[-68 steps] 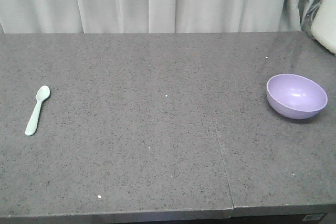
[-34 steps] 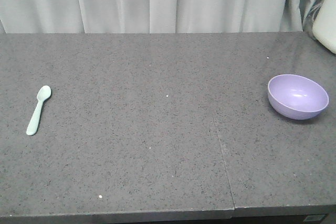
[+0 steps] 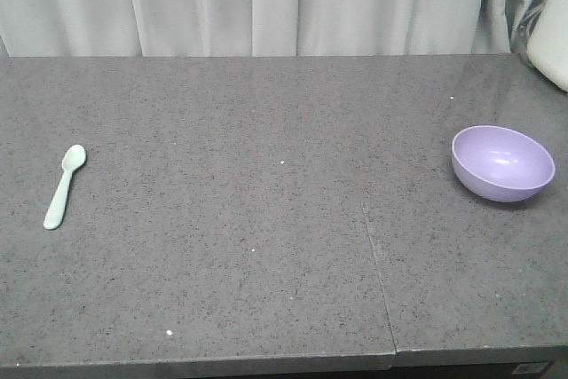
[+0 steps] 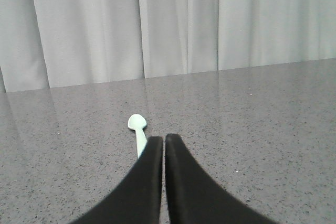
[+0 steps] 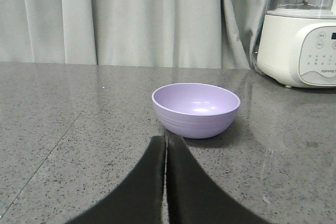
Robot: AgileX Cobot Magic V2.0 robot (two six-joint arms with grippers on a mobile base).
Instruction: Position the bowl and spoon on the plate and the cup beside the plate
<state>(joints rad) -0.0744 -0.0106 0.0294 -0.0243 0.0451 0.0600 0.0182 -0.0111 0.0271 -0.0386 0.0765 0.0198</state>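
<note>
The spoon (image 3: 64,187) lies flat at the left of the grey countertop (image 3: 266,246), its scoop end far. The bowl (image 3: 502,162) stands upright at the right, well apart from it. A white appliance (image 5: 302,51) stands at the far right, before the curtain (image 3: 266,2). The left gripper (image 4: 165,138) and right gripper (image 5: 166,139) are both pressed closed and grasp nothing. Only bare counter lies between the right gripper and the bowl.

The bowl (image 5: 195,109) is showing smooth lavender plastic with a soft sheen, and the countertop (image 5: 63,129) under it is looking like speckled grey stone, too dull to be mirroring the matt, pleated cloth curtain (image 5: 131,19) hanging behind the bowl. Far left of the bowl the spoon (image 3: 64,186) is looking like matt mint plastic, while to the bowl's right the blender (image 5: 302,51) is showing a glossy white plastic base under a clear jug. Before the bowl the right gripper (image 5: 166,140) is appearing smooth matt black, like the left gripper (image 4: 164,140)
</note>
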